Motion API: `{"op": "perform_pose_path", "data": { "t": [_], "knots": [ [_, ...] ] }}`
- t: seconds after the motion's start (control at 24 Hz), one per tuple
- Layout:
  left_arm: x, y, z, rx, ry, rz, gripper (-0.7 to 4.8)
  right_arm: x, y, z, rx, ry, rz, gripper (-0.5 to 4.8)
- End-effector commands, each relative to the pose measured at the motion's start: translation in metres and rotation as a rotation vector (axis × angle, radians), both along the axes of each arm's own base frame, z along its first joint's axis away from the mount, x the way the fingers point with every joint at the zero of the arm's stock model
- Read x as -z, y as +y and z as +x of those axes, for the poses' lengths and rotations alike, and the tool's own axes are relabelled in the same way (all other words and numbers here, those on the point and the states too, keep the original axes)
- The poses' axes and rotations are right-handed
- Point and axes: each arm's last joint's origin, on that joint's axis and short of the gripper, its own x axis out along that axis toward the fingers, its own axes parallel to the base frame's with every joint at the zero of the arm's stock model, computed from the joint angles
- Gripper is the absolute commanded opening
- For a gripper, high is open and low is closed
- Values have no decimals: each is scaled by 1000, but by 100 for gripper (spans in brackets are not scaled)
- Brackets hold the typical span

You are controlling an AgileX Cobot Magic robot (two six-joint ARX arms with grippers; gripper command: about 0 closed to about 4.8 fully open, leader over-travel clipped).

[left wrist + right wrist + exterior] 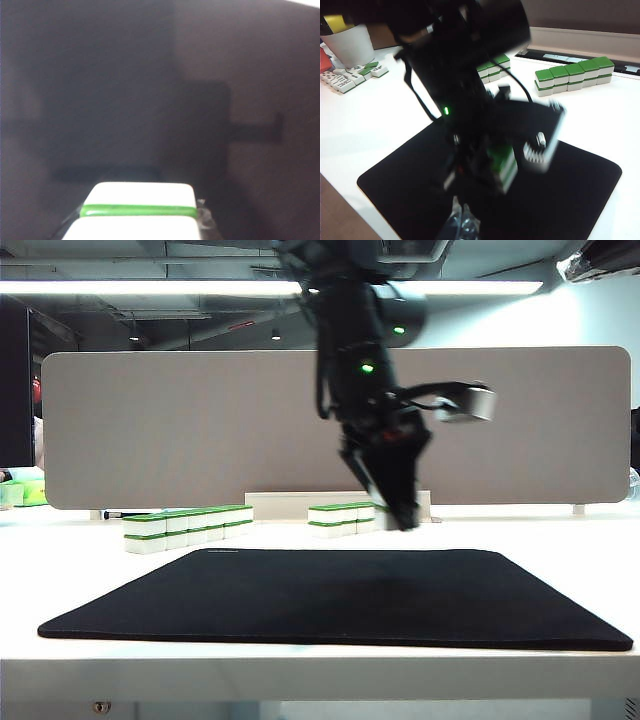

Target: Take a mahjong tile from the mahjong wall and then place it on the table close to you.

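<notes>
My left gripper point(400, 510) hangs right of centre over the far edge of the black mat point(330, 600), shut on a stack of two white-and-green mahjong tiles point(139, 210). The right wrist view shows that stack point(503, 162) between the dark fingers, above the mat point(560, 200). The mahjong wall point(188, 525) stands on the white table point(560, 540) behind the mat, with a second stretch of it point(342, 517) just left of the gripper. My right gripper point(465, 217) is raised high on the right, shut with nothing in it.
A grey divider panel point(180, 420) closes off the back of the table. A white cup point(351, 44) and several loose tiles point(350, 77) sit off the mat to one side. Both rows of tiles point(575, 75) lie beyond the mat.
</notes>
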Motion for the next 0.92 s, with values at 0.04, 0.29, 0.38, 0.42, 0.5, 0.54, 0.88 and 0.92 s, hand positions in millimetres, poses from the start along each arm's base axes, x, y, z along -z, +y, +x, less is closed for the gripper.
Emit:
{"op": "perform_pose_path", "data": {
  "t": [0.04,0.29,0.38,0.42,0.5,0.54,0.88,0.92],
  "knots": [
    [12,-13,-7,33,16,17,182,-4,0,0,-1,-27,6,-1],
    [26,-19,-10,44,48,34,182,-4,0,0,-1,-30,6,-1],
    [26,-20,-11,51,65,19,182,-5,0,0,-1,-37,8,-1],
    [27,-20,-11,56,77,5,182,-6,0,0,-2,-42,10,-1],
    [26,-20,-11,57,75,1,182,-7,0,1,-2,-54,13,-1],
    [27,-21,-10,57,70,-3,182,-7,0,1,-2,-54,13,-1],
    [44,-25,-3,39,21,27,182,-7,0,0,-2,-54,13,-1],
    [47,-25,-2,34,18,44,182,-7,0,0,-2,-54,13,-1]
  ]
}}
